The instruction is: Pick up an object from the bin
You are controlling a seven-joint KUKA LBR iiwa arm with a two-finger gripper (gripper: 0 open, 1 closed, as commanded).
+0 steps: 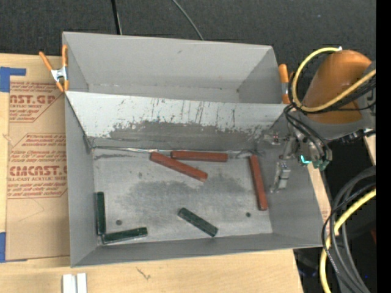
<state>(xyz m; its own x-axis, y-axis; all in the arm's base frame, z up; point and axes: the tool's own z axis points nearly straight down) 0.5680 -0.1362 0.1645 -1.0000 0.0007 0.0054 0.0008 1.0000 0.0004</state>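
My gripper [283, 177] hangs over the bin's right wall, just right of a red-brown stick [258, 182] that lies lengthwise along the right side of the floor. Nothing shows in the gripper. Two more red-brown sticks lie near the back of the floor: one level [199, 156], and one slanted [178, 166] just in front of it with their ends close together. A dark green stick [197, 221] lies slanted at the front middle.
Two further dark green sticks form an L in the front left corner, one upright [99, 212] and one along the front wall [124, 235]. The arm with its orange cover and cables stands outside the bin's right rim.
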